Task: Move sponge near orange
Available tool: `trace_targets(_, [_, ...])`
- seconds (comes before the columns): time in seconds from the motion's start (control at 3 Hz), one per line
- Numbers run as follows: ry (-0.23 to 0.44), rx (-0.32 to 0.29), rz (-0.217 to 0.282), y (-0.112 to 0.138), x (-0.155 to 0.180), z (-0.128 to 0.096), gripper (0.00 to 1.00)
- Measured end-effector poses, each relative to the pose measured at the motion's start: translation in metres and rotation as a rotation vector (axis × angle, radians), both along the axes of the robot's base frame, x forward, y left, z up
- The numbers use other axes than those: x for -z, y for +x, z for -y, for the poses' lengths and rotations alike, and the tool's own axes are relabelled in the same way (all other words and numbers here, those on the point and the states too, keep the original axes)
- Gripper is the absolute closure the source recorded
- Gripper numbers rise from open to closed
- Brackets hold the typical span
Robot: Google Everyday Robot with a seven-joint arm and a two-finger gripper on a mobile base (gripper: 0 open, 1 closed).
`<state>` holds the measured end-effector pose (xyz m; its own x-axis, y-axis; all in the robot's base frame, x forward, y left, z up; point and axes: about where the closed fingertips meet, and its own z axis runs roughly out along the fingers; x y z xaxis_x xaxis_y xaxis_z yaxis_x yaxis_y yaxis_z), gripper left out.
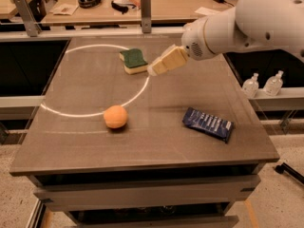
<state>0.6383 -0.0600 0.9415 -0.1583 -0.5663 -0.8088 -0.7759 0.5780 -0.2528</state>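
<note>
The sponge [134,61], dark green top over pale yellow foam, lies at the far middle of the table. The orange [115,117] sits nearer the front, left of centre, well apart from the sponge. My gripper [153,70], with cream-coloured fingers, hangs above the table just right of the sponge, its tip close to the sponge's right edge. It holds nothing that I can see.
A dark blue snack packet [208,124] lies at the right front of the table [71,146]. A white ring of light curves across the tabletop. Two small bottles [262,83] stand on a shelf at the right. A cluttered desk stands behind.
</note>
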Motion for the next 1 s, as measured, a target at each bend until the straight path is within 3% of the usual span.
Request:
trace_targets(0.33, [0.040,0.006,0.032,0.0415,0.0192,-0.0361,0.00])
trace_targets(1.0, [0.049,0.022,0.037,0.0415,0.0202,-0.0379,0.00])
